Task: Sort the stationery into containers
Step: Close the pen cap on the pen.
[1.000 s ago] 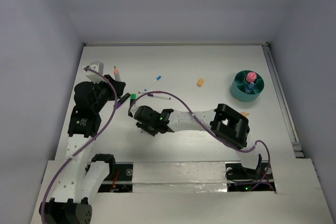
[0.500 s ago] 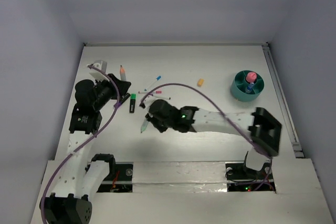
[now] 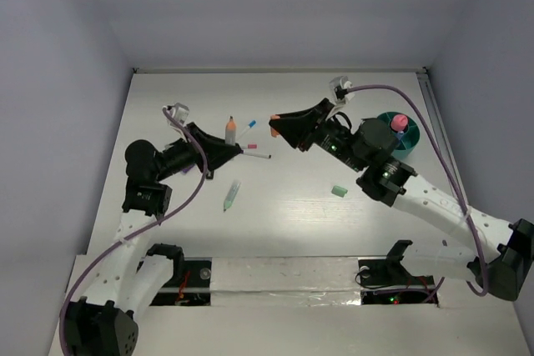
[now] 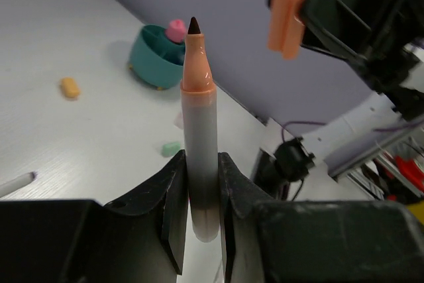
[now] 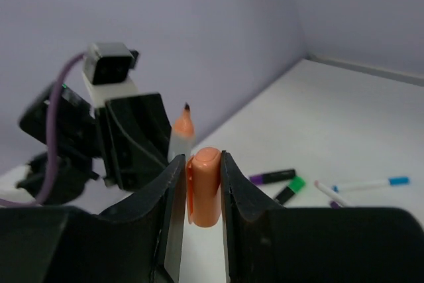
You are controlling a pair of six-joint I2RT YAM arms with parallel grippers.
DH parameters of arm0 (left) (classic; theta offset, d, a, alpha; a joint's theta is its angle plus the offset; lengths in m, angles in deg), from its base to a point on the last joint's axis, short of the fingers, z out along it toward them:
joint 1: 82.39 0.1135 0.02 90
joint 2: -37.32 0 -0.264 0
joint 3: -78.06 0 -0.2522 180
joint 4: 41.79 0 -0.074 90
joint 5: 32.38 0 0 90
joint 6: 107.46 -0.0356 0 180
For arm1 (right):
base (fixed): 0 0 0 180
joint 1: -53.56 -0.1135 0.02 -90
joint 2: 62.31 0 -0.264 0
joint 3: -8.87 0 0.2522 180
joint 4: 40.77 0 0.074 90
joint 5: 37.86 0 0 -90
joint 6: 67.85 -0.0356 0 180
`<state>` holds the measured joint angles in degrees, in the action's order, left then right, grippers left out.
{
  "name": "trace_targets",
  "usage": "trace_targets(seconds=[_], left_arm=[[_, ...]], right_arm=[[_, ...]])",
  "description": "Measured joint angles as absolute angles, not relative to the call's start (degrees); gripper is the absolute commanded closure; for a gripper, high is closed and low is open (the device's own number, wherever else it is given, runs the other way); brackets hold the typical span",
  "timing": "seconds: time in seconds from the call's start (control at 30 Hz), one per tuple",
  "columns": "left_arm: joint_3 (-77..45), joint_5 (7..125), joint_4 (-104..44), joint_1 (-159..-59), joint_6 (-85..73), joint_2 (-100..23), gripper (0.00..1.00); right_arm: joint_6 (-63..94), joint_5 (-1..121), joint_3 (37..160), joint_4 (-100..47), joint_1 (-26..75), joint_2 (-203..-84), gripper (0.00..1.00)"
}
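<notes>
White counter, lilac walls: my left pincer clamps an uncapped marker upright, tip up; my right pincer, nearer the teal holder, grips an orange cap.

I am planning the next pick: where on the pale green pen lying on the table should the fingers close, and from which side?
Grip the pale green pen at mid-barrel, coming straight down from above. It lies flat and apart from other things on the table, slightly slanted, so the fingers should close across its thin width.
</notes>
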<state>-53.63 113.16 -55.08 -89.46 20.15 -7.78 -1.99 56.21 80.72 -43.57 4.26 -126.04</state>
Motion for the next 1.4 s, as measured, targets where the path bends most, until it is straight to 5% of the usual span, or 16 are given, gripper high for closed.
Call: trace_targets(seconds=[0.63,1.4], left_arm=[[-57.04,119.11,-82.31,-100.47,36.35,-9.51,1.0],[-57.5,117.16,-86.66,-103.29,39.25,-13.53,1.0]], right_arm=[[-28.66,73.81,80.83,-84.31,10.38,-141.34,1.0],[-38.34,80.76,81.46,-98.06,10.38,-147.21,1.0]])
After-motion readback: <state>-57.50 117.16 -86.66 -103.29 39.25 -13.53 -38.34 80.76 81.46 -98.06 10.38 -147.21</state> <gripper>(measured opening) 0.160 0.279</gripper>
